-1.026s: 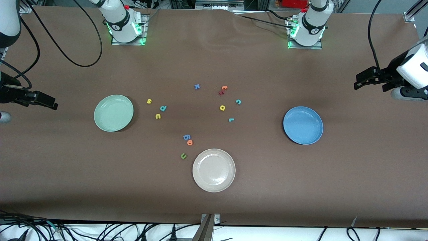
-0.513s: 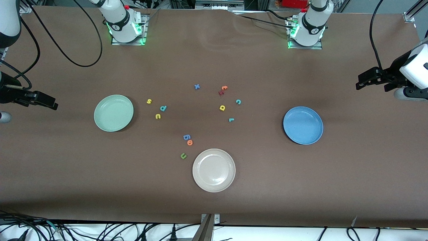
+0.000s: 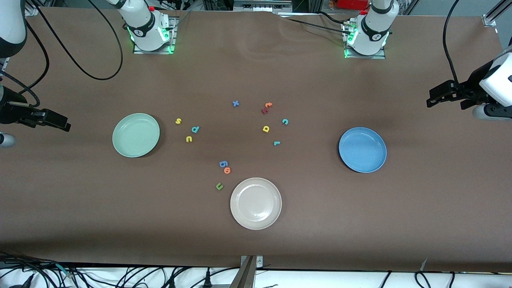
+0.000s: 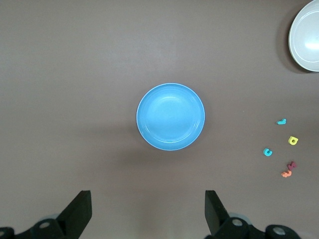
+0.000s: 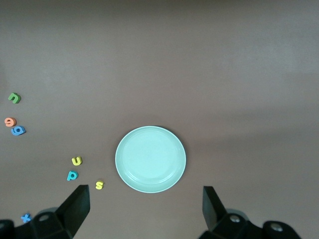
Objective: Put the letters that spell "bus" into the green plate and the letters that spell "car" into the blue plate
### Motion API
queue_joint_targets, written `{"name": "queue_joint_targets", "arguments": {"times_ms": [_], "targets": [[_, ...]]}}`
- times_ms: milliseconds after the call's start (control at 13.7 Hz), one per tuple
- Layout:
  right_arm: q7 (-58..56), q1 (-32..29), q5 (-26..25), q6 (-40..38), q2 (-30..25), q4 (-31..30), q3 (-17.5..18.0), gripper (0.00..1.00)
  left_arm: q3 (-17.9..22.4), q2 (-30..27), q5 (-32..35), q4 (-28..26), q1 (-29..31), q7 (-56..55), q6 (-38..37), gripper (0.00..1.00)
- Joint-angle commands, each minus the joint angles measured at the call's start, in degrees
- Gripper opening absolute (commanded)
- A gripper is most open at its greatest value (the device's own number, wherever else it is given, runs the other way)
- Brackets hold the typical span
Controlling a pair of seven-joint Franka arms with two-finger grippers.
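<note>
Nothing's sorted yet: our left gripper [image 3: 434, 97] and right gripper [image 3: 60, 122] hang wide open at the table's ends, green plate [image 3: 136, 135] and blue plate [image 3: 362, 150] empty, so next we grab the yellow "s" [image 3: 178, 121] nearby.

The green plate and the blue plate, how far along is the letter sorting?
Nothing is sorted yet. The green plate and blue plate hold no letters. The b, yellow u, s, c, a and r all lie on the table. The left gripper and right gripper are open, holding nothing. All six remain.
</note>
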Motion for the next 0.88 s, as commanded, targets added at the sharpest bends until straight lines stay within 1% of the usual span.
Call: {"name": "queue_joint_targets", "arguments": {"times_ms": [0, 806], "targets": [[0.1, 0.2, -0.3, -0.4, -0.6, -0.5, 0.1, 1.0, 0.1, -0.3, -0.7, 0.6, 0.3, 1.4, -0.1, 1.0], [0.0, 0.1, -0.3, -1.7, -0.6, -0.7, 0.1, 1.0, 0.1, -0.3, -0.7, 0.6, 0.3, 1.4, -0.1, 1.0]]}}
